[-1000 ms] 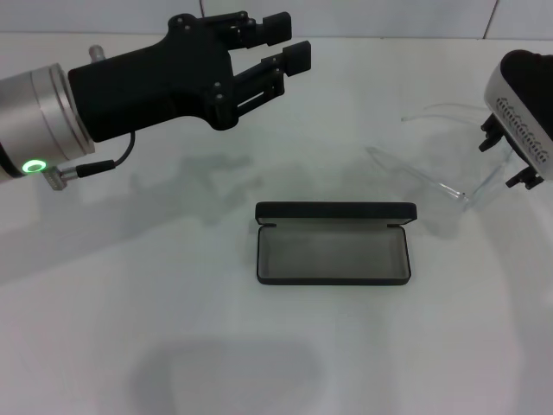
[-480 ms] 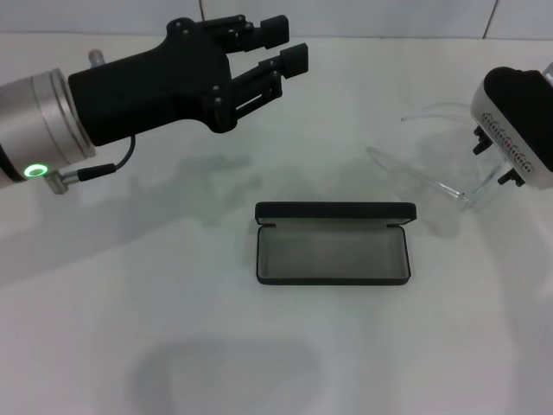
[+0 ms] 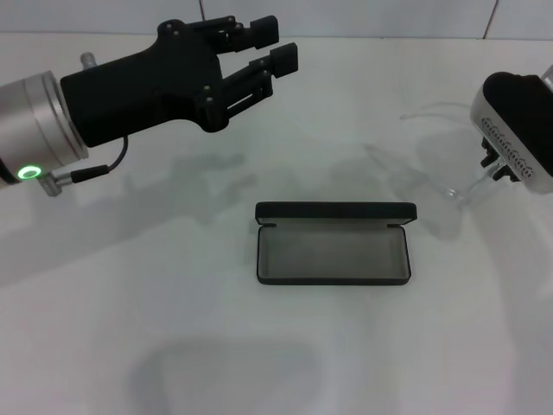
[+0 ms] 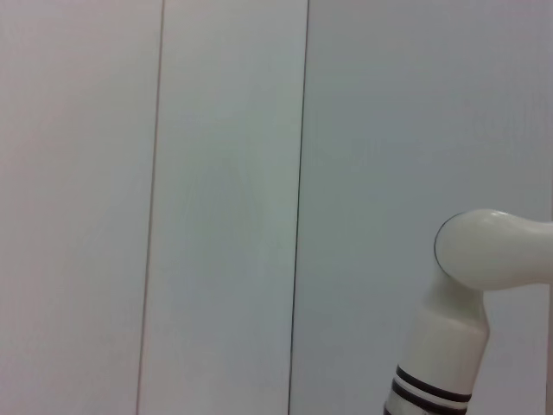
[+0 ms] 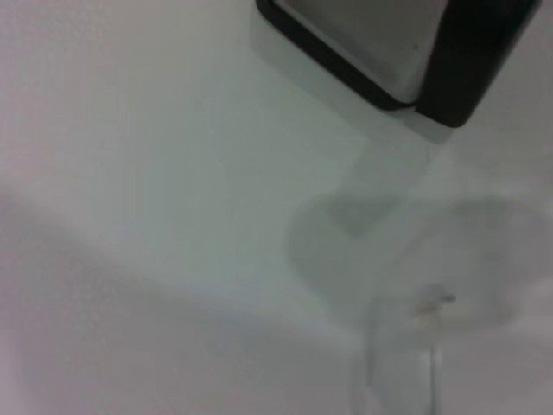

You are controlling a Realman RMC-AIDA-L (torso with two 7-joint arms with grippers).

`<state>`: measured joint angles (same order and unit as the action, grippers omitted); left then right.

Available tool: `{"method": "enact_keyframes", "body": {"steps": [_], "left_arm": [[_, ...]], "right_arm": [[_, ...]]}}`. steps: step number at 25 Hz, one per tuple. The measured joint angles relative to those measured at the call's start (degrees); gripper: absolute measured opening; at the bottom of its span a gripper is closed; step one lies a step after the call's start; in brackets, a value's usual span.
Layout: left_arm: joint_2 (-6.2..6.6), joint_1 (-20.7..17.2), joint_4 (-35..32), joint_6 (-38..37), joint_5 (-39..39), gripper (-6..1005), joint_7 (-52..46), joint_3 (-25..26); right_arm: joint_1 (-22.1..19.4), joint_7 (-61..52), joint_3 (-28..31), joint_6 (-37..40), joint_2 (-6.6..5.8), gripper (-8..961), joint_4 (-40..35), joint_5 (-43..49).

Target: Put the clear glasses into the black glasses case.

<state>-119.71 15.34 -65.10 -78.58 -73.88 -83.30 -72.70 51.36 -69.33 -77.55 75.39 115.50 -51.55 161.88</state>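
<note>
White tabletop [image 3: 155, 328] all round, and the black glasses case [image 3: 333, 245] lies open in the middle, lid propped up behind, grey lining bare. Over at the right edge the right gripper [image 3: 503, 166] sits at the clear glasses [image 3: 432, 164] — whether its fingers have closed on the frame I cannot tell. The glasses stand well apart from the case. Risk, as I judge it: thin clear plastic slips or twists in a poor pinch, or a splayed temple catches the case rim. The left gripper [image 3: 270, 49] hovers high on the left, fingers parted, holding nothing.
</note>
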Motion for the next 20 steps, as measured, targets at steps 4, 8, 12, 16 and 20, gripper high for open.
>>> {"method": "enact_keyframes", "body": {"steps": [4,8,12,16,20], "left_arm": [[0.0,-0.4,0.3,0.0,0.0,359,0.0,0.0],[0.04,-1.1,0.5,-1.1,0.5,359,0.0,0.3],[0.06,-1.6,0.9,-3.5,1.0,360,0.1,2.0],[0.09,-1.9,1.0,-5.3,1.4,360,0.1,2.7],[0.09,-1.9,1.0,-7.6,3.8,360,-1.1,3.0]], "right_arm": [[-0.1,-0.5,-0.4,0.0,0.11,219,0.0,0.1],[-0.5,-1.8,-0.4,0.7,0.34,102,-1.8,0.0],[-3.1,-4.6,0.8,3.8,0.35,102,-9.1,-0.7],[-6.7,-7.1,7.2,6.6,0.3,103,-19.3,-3.7],[-12.4,-10.9,17.9,15.2,0.33,103,-32.3,-19.7]]}}
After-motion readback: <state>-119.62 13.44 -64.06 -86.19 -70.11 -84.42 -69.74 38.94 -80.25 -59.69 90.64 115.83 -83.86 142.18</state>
